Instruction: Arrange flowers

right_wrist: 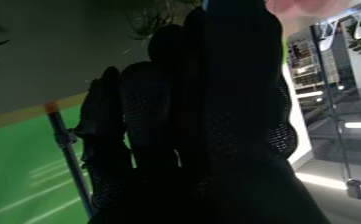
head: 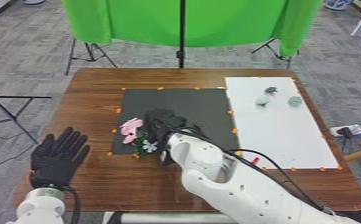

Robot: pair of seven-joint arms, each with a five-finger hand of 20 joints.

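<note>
Pink flowers [head: 130, 130] lined near-to-far, your right hand [head: 165, 121] close beside, its hold unclear, left hand [head: 56, 162] pointing forward, straight-fingered, empty

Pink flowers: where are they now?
In the head view, the pink flowers are near the left edge of the dark mat, just left of the right hand.

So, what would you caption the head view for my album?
Flower arranging: the right hand beside pink flowers at a dark mat, the left hand open.

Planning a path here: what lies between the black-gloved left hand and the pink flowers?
The head view shows brown wooden tabletop, then small orange markers along the black rectangular mat's edge.
</note>
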